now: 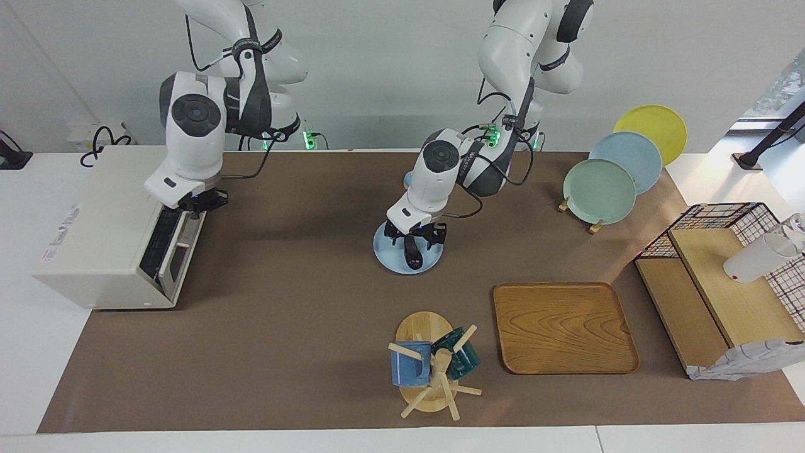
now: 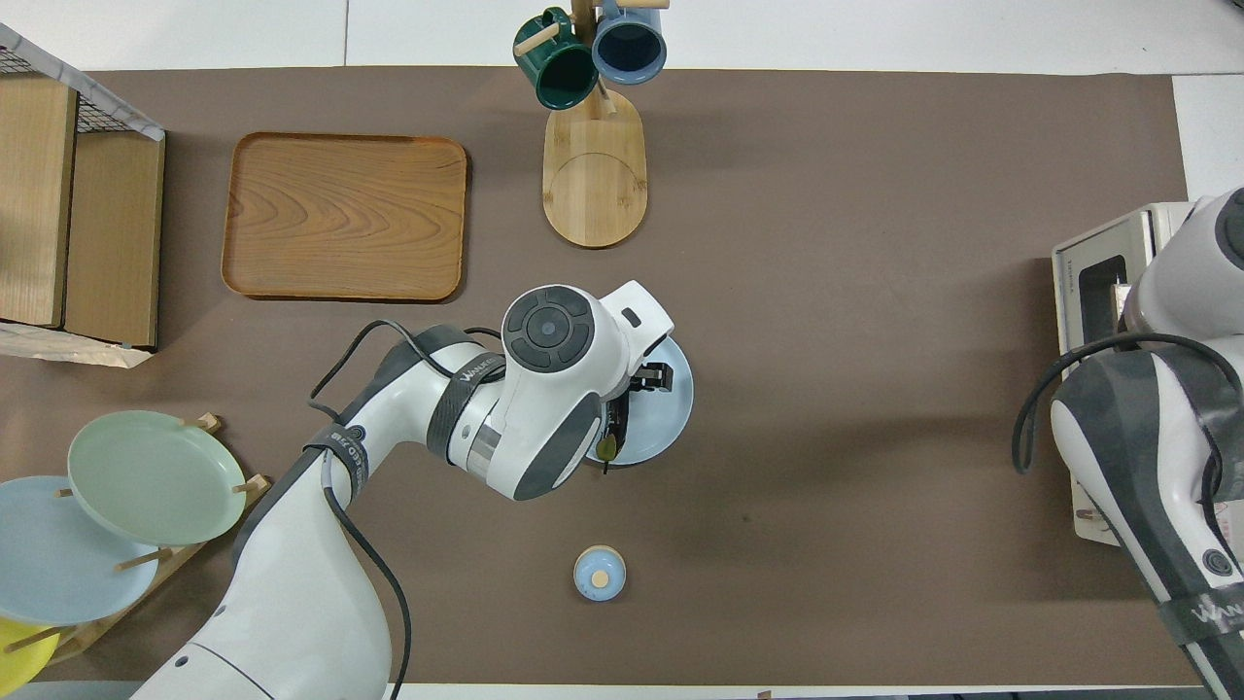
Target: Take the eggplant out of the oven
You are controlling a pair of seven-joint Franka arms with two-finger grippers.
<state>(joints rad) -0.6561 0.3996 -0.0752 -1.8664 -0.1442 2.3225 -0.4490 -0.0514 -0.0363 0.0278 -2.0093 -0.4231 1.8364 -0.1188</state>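
Observation:
The dark eggplant lies on a light blue plate in the middle of the table. In the overhead view the eggplant shows on the plate with its stem tip pointing toward the robots. My left gripper is right down over the eggplant on the plate; its hand covers most of it. The off-white oven stands at the right arm's end of the table. My right gripper is at the top edge of the oven's front door.
A wooden tray and a mug tree with two mugs stand farther from the robots than the plate. A plate rack and a wooden shelf are at the left arm's end. A small blue lid lies nearer to the robots.

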